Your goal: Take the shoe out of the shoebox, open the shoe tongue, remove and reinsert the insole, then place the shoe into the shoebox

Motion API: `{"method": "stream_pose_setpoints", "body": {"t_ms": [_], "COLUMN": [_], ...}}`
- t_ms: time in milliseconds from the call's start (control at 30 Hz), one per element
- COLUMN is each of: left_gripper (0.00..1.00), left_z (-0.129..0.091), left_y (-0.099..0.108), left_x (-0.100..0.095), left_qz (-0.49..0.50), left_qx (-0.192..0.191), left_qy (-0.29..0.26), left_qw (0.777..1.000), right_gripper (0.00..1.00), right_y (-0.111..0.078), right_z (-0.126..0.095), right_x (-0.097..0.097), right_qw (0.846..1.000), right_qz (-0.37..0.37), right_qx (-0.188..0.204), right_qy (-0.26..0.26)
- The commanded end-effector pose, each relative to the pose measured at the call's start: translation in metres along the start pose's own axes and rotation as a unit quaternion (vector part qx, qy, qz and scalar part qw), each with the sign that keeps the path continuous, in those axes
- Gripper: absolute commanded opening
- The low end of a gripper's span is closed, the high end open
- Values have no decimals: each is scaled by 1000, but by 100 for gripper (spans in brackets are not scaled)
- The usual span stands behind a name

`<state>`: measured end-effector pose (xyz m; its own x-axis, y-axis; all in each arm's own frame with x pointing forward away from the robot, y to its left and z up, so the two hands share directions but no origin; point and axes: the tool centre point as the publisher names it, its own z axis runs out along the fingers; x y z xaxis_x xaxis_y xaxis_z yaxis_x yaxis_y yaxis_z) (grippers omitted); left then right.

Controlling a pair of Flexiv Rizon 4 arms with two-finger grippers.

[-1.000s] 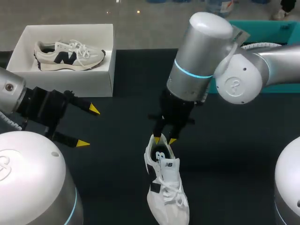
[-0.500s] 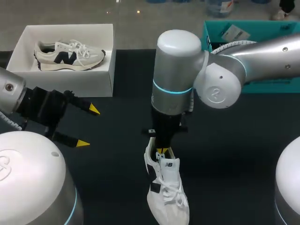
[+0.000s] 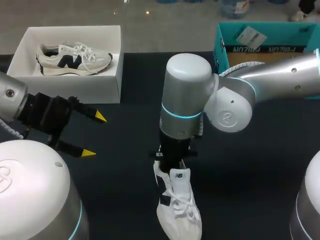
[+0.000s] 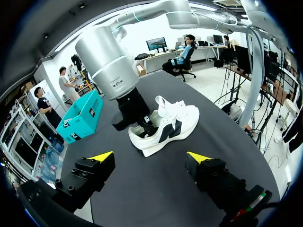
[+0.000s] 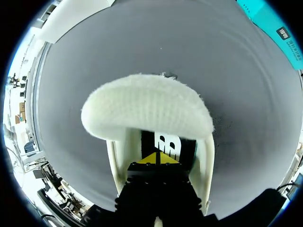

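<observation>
You had two shoes: a boxed shoe [image 3: 74, 59] in the one shoebox [image 3: 114, 86], and a loose shoe [image 3: 178, 206] lying lengthwise on the bench [image 3: 250, 165], toe toward you. Your left end effector [image 3: 94, 135] gaped empty. Your right end effector [image 5: 158, 158] was pinched closed inside the loose shoe's heel.

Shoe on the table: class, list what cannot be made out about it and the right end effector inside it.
Head view: tips of the right end effector, hidden inside the shoe.
Right wrist view: whether it grips the insole; its own body blocks the contact.
Left wrist view: the shoe's opening, hidden behind the right arm.
</observation>
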<state>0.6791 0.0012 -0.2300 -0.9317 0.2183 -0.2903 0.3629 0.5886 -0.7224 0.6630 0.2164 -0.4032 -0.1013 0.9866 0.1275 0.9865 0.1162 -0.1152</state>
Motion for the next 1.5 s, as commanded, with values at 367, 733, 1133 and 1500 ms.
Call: {"method": "stream_pose_setpoints", "body": {"t_ms": [367, 733, 1133, 1500], "left_gripper": [100, 100, 100, 100], "left_z": [0, 0, 0, 0], "left_y": [0, 0, 0, 0], "left_x": [0, 0, 0, 0], "left_qz": [0, 0, 0, 0], "left_qx": [-1, -1, -1, -1], "left_qy": [1, 1, 1, 1], "left_qw": [1000, 1000, 1000, 1000], "right_gripper": [0, 0, 0, 0], "right_y": [-5, -12, -22, -29], "right_z": [-30, 11, -31, -50], "right_x": [-2, 4, -7, -16], "right_qw": [999, 999, 999, 998], "right_qz": [-5, -2, 14, 13], "right_qx": [-24, 16, 5, 30], "right_qy": [-41, -31, -44, -56]}}
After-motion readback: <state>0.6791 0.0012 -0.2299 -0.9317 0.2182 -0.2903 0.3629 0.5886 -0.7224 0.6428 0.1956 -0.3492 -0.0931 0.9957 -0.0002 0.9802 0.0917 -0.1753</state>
